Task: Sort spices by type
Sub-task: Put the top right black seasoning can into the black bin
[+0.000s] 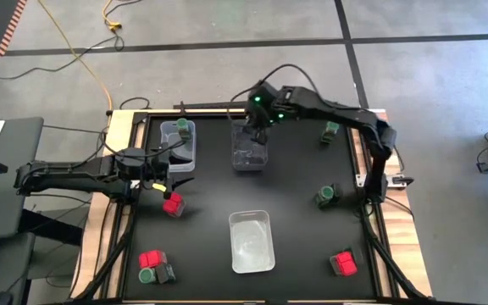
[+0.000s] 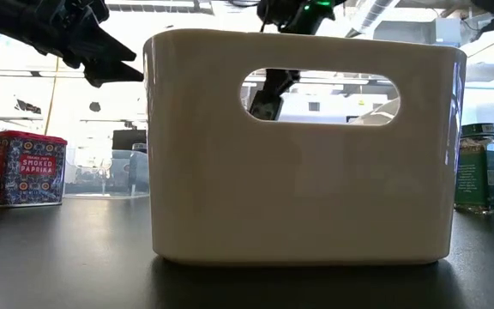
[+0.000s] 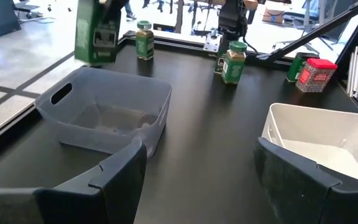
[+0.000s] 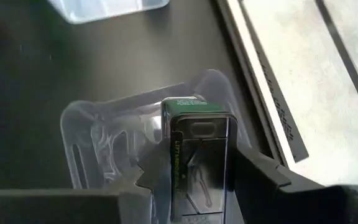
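dark box | upright, raised | red packets, green-lidded jars | scattered

Bright backlit windows, glare on black table, soft foreground blur

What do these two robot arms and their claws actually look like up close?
Both arms are dark, jointed and slim, with black cables running along them. The right arm shows a small green light near its wrist. The left gripper has two broad, flat, matte black fingers with angular stepped edges; the right gripper has similar ones.

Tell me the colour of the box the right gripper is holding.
Dark green box, clearest in the right wrist view.
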